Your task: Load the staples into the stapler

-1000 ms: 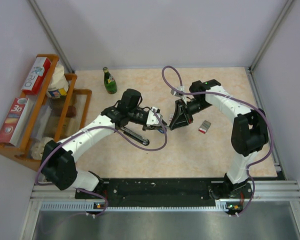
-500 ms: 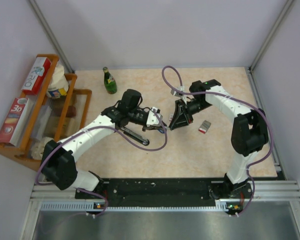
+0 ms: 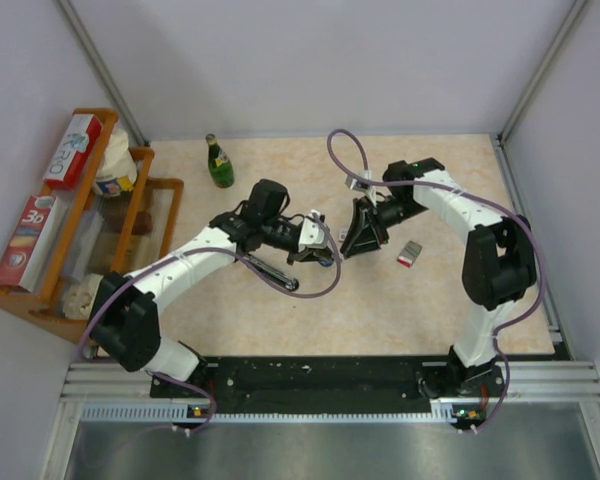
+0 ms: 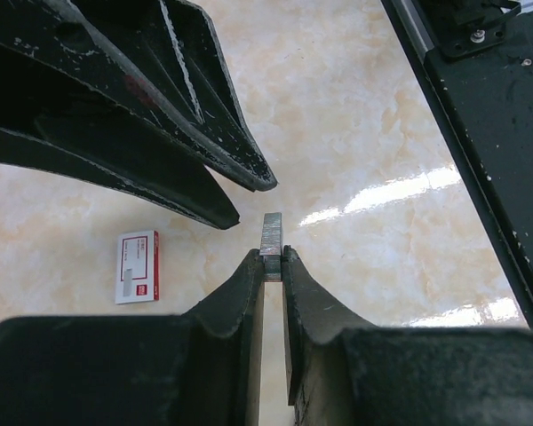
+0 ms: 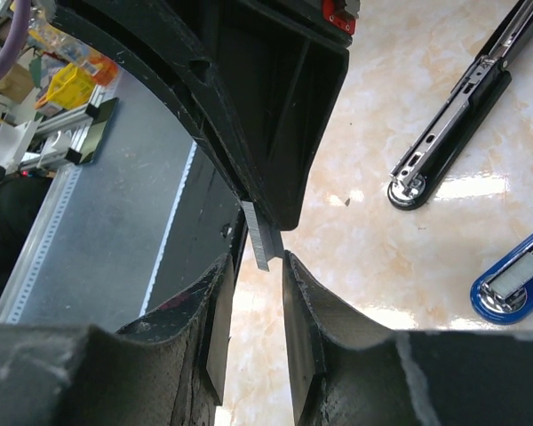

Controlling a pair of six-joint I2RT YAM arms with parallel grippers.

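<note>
A short grey metal strip of staples (image 4: pixel 272 238) is clamped between the tips of the left arm's fingers (image 4: pixel 245 297), above the middle of the marbled beige tabletop (image 3: pixel 380 310). The right arm's fingers (image 5: pixel 211 351) stand apart on either side of the strip's free end. The small white cardboard staple box with a red label (image 4: pixel 138 266) lies flat to the right. The long black stapler (image 3: pixel 272 270) lies open, near-left of the fingers.

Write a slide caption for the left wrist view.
Left end effector pinches a staple strip beside the open right end effector; the staples box lies flat on the table.
</note>
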